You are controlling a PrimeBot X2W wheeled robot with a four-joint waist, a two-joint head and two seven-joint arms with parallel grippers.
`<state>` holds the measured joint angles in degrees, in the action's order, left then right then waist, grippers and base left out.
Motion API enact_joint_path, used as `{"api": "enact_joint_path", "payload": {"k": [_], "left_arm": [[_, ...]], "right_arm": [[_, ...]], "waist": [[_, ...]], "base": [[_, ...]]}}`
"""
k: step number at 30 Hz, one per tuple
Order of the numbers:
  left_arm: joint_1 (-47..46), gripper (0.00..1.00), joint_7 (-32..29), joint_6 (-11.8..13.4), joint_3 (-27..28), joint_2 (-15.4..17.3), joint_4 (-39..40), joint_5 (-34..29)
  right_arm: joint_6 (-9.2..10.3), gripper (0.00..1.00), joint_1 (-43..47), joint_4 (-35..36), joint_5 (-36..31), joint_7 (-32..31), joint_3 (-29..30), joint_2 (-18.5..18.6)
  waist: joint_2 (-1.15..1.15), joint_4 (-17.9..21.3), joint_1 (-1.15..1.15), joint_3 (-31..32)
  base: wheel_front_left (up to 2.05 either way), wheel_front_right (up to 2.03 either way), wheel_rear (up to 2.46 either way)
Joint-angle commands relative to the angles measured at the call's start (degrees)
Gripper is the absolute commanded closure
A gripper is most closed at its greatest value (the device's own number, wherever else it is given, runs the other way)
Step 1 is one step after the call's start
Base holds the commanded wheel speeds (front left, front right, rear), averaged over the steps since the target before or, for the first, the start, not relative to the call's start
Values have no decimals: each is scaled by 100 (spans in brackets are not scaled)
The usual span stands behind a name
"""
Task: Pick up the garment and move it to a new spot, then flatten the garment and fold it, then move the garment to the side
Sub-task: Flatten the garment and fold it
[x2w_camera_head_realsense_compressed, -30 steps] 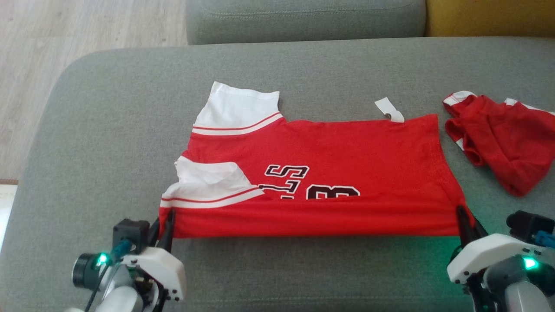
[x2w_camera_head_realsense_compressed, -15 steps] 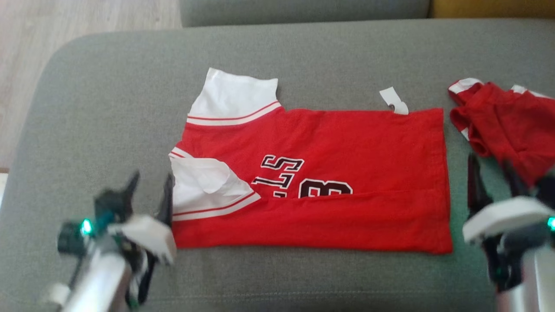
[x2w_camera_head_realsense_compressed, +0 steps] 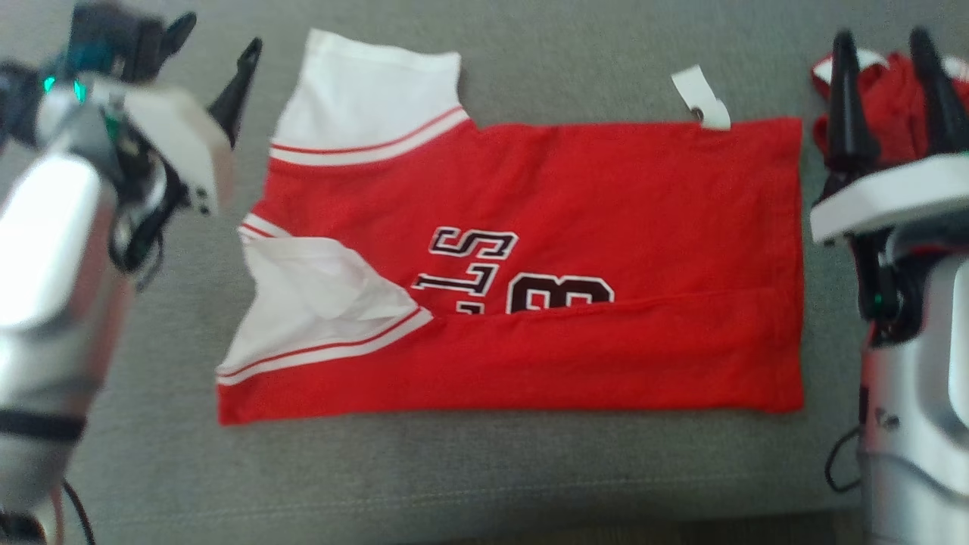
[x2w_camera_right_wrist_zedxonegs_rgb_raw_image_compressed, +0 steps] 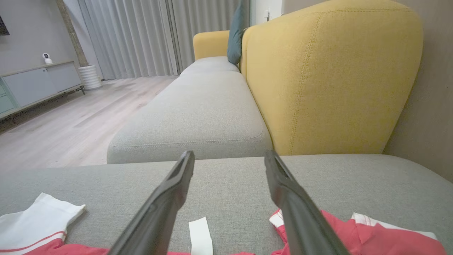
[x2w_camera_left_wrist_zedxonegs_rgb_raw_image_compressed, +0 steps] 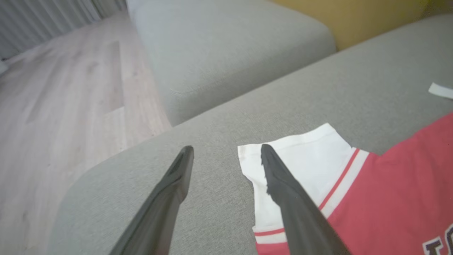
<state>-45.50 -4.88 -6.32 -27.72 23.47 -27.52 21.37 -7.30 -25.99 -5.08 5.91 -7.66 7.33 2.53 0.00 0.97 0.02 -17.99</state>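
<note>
Two grippers hover with fingers spread apart and empty: the left gripper point(x2w_camera_head_realsense_compressed: 219, 34) beside the white sleeve point(x2w_camera_head_realsense_compressed: 371, 91), the right gripper point(x2w_camera_head_realsense_compressed: 882, 38) just past the hem. Between them the red garment point(x2w_camera_head_realsense_compressed: 606, 189) lies flat on the grey sofa cushion point(x2w_camera_head_realsense_compressed: 484, 469), its near edge folded over the lettering point(x2w_camera_head_realsense_compressed: 515, 272).

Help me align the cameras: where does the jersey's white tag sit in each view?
Head view: white tag at upper right, at the jersey's far edge.
Left wrist view: right edge, above mid-height.
Right wrist view: bottom centre.
Shared landmark: the white sleeve.
</note>
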Motion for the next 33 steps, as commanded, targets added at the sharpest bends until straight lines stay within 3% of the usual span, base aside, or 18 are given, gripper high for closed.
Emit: {"api": "enact_joint_path", "payload": {"k": [1, 4, 8, 14, 25, 32, 33], "left_arm": [[-433, 0, -221, -60, 35, 307, -38, 42], [-1079, 0, -725, -109, -355, 418, -442, 380], [-1668, 0, -1223, -114, -1165, 796, -690, 867], [-2180, 0, -1122, -115, -1837, 1166, -1028, 1400], [-2795, 0, -661, -116, -2785, 1273, -1853, 1809], [-2849, 0, -798, -116, -3147, 1139, -2103, 2237], [-2837, 95, -844, -116, -3216, 1133, -2066, 2353]], "right_arm": [[-19, 0, -204, 222, -59, -44, -161, 35], [-19, 0, -446, 243, -78, -52, -264, 35], [-19, 0, -636, 290, -52, -42, -413, 35], [-19, 0, -748, 387, 9, -2, -552, 35], [-19, 0, -702, 587, 60, 7, -675, 35], [-19, 0, -584, 667, 69, 7, -627, 35], [-19, 0, -575, 670, 62, 3, -618, 35]], "waist": [[0, 242, -2, -338], [0, 412, -2, -566], [0, 605, -2, -814], [0, 806, -2, -1047], [0, 1065, -2, -1268], [0, 1112, -2, -1282], [0, 1106, -2, -1275]], "base": [[0, 0, 0], [0, 0, 0], [0, 0, 0], [0, 0, 0], [0, 0, 0], [0, 0, 0], [0, 0, 0]]}}
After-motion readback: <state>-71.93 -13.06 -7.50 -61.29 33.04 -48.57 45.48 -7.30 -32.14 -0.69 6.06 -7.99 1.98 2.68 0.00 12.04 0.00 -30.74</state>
